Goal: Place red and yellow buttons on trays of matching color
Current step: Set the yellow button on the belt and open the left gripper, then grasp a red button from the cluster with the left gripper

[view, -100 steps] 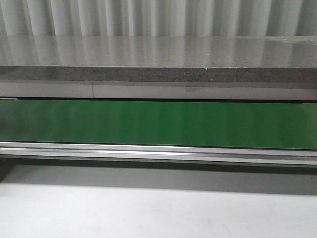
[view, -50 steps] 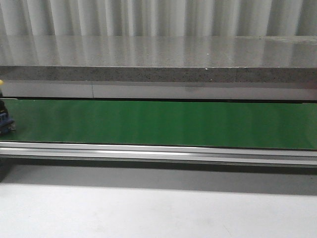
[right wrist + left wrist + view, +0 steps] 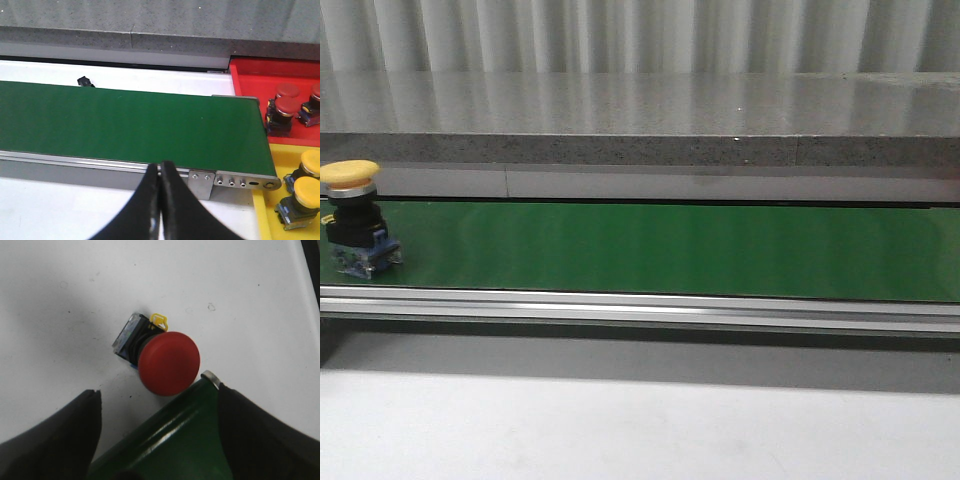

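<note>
white table (image 3: 620,430): filled the near strip of the front view, in front of the conveyor's metal rail.
metal rail (image 3: 640,308): ran the full width along the belt's near edge.
green belt (image 3: 670,250): stretched across the front view behind the rail; in the right wrist view it ended at a bracket beside the trays.
yellow button on belt (image 3: 352,218): stood upright at the belt's far left end, yellow cap up, black body on a blue base.
stone ledge (image 3: 640,115): grey speckled, lay behind the belt, with a corrugated wall beyond it.
left gripper (image 3: 150,440): dark fingers spread wide apart, nothing clamped between them; a green curved part sat between them in the wrist view.
red button (image 3: 167,362): lay on its side on the white surface, just beyond the left fingers, red cap toward the camera, touched by neither finger.
right gripper (image 3: 160,200): fingers pressed together with nothing between, hovering at the belt's near rail.
yellow tray (image 3: 292,200): sat past the belt's end, nearer the right gripper, holding two yellow-capped buttons (image 3: 305,192).
red tray (image 3: 260,75): lay just behind the yellow tray, holding red-capped buttons (image 3: 286,107); how many in all could not be told at the frame edge.
</note>
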### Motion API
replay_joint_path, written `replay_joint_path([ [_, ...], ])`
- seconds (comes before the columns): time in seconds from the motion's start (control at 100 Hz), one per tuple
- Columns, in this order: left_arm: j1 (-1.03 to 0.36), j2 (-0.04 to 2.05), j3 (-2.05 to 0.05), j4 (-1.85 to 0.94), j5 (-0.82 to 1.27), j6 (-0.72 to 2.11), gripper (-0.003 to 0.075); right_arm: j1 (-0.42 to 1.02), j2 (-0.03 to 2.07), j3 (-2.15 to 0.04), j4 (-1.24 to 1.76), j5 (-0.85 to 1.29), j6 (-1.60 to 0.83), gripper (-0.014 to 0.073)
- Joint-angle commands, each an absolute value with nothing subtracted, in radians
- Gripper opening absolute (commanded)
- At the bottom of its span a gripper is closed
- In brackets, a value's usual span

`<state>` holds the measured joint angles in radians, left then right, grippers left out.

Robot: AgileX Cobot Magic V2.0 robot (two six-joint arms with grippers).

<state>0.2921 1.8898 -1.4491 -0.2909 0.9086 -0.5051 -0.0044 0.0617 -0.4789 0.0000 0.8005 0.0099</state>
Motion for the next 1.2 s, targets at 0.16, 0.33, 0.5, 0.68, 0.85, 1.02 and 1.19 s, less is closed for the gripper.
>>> replay_joint_path([
  [0.16,0.293,1.898,-1.484,-0.355,0.805,-0.523,0.0471,-0.004,0.074,-0.501,0.0,0.73,0.0,-0.0065],
  [0.33,0.293,1.933,-1.484,-0.374,0.778,-0.523,0.0471,-0.004,0.074,-0.501,0.0,0.73,0.0,-0.0065],
  [0.5,0.293,1.952,-1.484,-0.378,0.775,-0.523,0.045,-0.004,0.074,-0.501,0.0,0.73,0.0,-0.0065],
  [0.68,0.293,1.952,-1.484,-0.378,0.766,-0.523,0.0307,-0.004,0.074,-0.501,0.0,0.73,0.0,-0.0065],
  [0.85,0.293,1.947,-1.489,-0.374,0.769,-0.523,0.0206,-0.004,0.074,-0.501,0.0,0.73,0.0,-0.0065],
  [1.02,0.293,1.925,-1.54,-0.333,0.85,-0.446,0.0165,-0.004,0.074,-0.501,0.0,0.73,0.0,-0.0065],
  [1.19,0.293,1.857,-1.578,-0.317,0.915,-0.257,0.0165,-0.004,0.074,-0.501,0.0,0.73,0.0,-0.0065],
])
